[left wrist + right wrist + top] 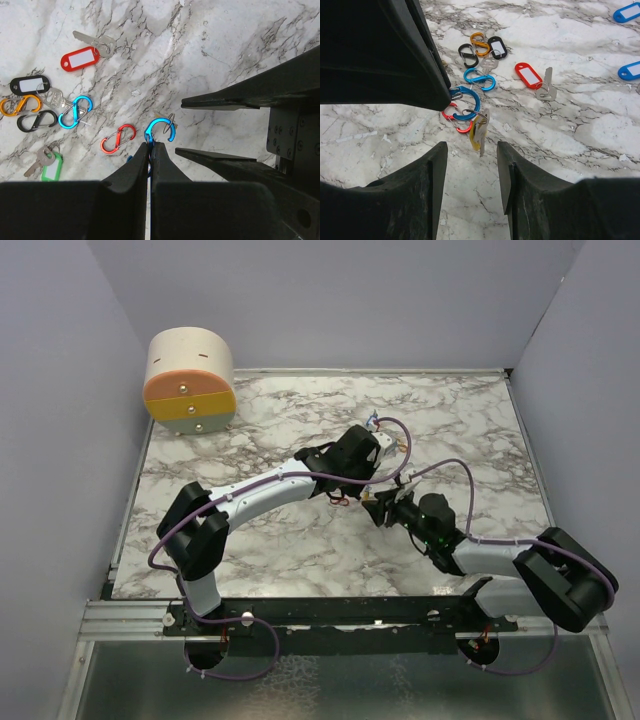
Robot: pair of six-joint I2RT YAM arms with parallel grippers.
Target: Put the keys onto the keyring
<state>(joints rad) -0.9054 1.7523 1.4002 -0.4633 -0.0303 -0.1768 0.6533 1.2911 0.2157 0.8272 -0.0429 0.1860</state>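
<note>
Red carabiner [118, 138] beside blue keyring [159, 121]

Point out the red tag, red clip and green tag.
red tag [80, 59]: left wrist view, white label.
red clip [118, 139]: left wrist view, its waist.
green tag [52, 169]: left wrist view, its body.

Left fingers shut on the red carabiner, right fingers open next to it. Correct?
Wrong colour: the left fingers are shut on the blue carabiner, as the left wrist view shows; the red carabiner lies loose nearby. The right fingers are open.
</note>
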